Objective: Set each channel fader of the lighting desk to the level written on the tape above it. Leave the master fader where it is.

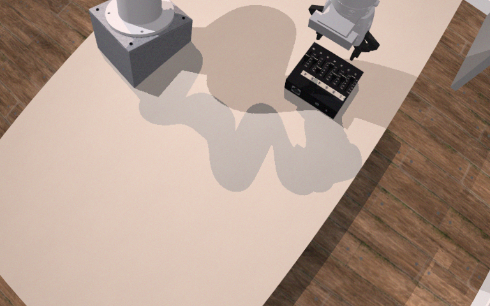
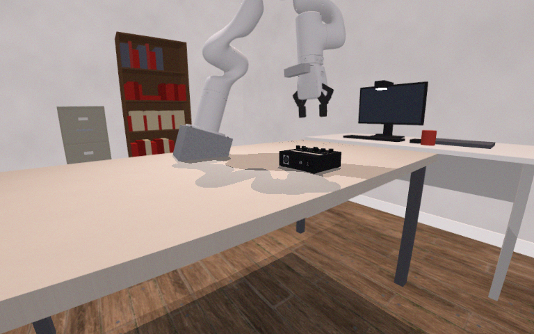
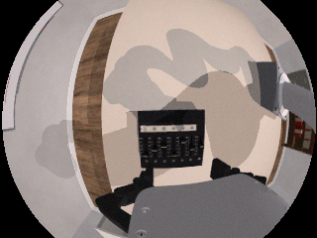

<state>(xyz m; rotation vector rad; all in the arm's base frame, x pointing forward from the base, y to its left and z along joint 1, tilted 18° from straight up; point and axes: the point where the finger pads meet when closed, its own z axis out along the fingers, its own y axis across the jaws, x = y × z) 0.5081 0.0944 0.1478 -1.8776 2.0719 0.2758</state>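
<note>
The black lighting desk [image 1: 313, 94] [image 2: 311, 160] [image 3: 172, 154] lies on the beige table [image 1: 108, 187] [image 2: 117, 197] near its right edge. A row of faders [image 1: 328, 68] runs across its top, with a strip of pale tape labels [image 1: 323, 85] [image 3: 172, 130] beside them. The writing on the tape is too small to read. My gripper [image 1: 336, 46] [image 2: 312, 112] [image 3: 183, 171] is open and empty. It hangs well above the desk, over its fader side, with the fingers pointing down.
The grey robot base [image 1: 140, 39] [image 2: 200, 147] stands at the back left of the table. The table's edge runs close to the right of the desk. A second table carries a monitor [image 2: 391, 104] and a red cup [image 2: 428, 137]. A bookshelf [image 2: 153, 94] and a filing cabinet [image 2: 82, 133] stand by the wall.
</note>
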